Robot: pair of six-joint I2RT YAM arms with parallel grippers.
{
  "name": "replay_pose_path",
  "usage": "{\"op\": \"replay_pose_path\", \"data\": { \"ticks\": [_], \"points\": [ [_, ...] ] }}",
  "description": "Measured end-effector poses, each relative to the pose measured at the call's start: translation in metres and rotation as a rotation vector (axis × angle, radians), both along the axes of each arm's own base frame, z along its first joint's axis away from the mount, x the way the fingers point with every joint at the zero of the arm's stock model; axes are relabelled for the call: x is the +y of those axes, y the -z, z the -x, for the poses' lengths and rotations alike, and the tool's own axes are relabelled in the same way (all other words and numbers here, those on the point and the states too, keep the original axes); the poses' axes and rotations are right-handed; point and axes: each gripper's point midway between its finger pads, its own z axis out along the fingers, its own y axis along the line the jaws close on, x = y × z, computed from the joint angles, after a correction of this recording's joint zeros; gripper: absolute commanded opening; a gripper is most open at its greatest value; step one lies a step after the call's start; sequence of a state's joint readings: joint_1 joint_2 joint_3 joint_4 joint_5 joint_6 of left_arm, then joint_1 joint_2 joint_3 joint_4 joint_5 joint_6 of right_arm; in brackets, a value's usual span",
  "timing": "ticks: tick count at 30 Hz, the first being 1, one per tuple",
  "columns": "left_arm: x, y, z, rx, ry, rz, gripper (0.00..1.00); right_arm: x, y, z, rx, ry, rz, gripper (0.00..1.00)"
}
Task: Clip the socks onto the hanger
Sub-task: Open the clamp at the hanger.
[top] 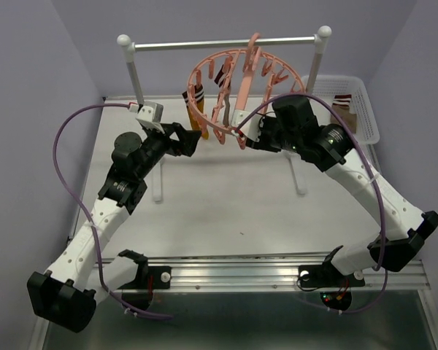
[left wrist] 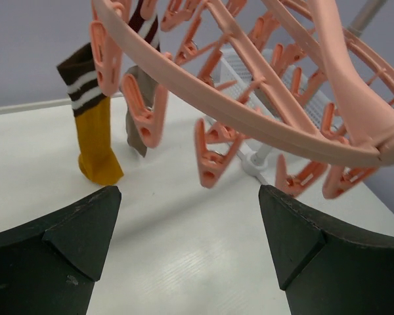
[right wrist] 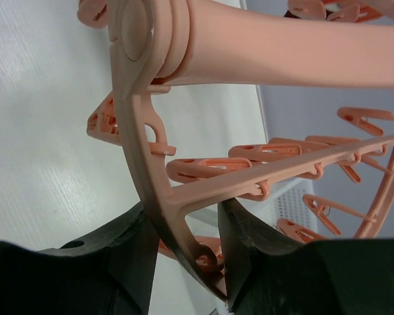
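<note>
The salmon-pink hanger (top: pixel 242 76) hangs by its hook from the rail. A mustard-orange sock with a striped cuff (top: pixel 196 106) and a brown sock (top: pixel 223 102) hang clipped to its left side. In the left wrist view the mustard sock (left wrist: pixel 95 134) and the brown sock (left wrist: pixel 139 125) dangle behind the hanger's ring (left wrist: pixel 249 121). My left gripper (top: pixel 192 141) is open and empty just below the ring's near-left rim, and it also shows in the left wrist view (left wrist: pixel 187 230). My right gripper (top: pixel 250 135) is partly open, closing on the ring's near rim (right wrist: pixel 159 197). Its fingers (right wrist: pixel 134 252) are around the rim where a spoke joins it.
The white-posted metal rail stand (top: pixel 226 44) crosses the back of the table. A white basket (top: pixel 366 109) at the back right holds another striped sock (top: pixel 344 103). Several empty clips (left wrist: pixel 213 157) dangle from the ring. Purple cables loop beside both arms.
</note>
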State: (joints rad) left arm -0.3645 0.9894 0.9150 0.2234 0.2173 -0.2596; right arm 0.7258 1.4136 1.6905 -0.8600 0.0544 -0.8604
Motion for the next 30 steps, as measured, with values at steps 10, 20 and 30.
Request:
{"op": "replay_pose_path", "data": {
  "ticks": [10,20,30],
  "points": [
    [-0.017,0.015,0.052,-0.056,0.152,-0.061,0.99,0.021,-0.001,-0.005,0.049,-0.035,-0.040,0.39],
    [-0.041,0.028,0.039,-0.013,0.183,-0.038,0.99,0.028,0.000,-0.001,0.076,-0.063,-0.071,0.40],
    [-0.065,0.025,0.019,-0.007,0.210,-0.005,0.99,0.032,-0.001,0.000,0.085,-0.068,-0.096,0.40]
  ]
}}
